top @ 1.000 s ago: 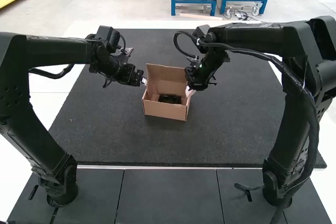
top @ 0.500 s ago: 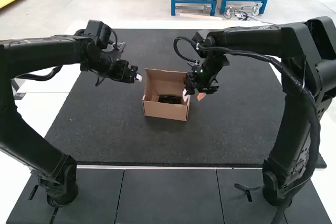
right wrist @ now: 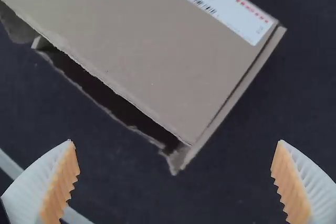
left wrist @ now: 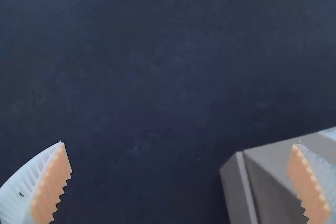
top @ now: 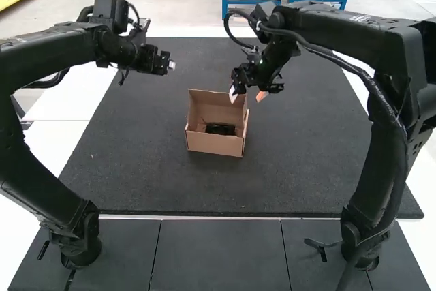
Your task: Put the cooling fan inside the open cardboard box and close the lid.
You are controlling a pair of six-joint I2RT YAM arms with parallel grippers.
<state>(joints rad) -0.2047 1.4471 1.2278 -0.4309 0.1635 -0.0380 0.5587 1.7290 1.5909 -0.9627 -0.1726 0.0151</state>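
Fan (top: 218,128) in open box (top: 214,142), right claw (top: 246,94) spread above lid (top: 215,104)

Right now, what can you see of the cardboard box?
The cardboard box is small, brown and plain-walled, standing upright near the middle of the black mat. Its top is open; the lid flap stands up along the far side, its outer face bearing a white label and a ragged torn edge. A dark thing, the cooling fan, lies on its floor. The right gripper hangs open just above the flap's right corner; nothing grips the box.
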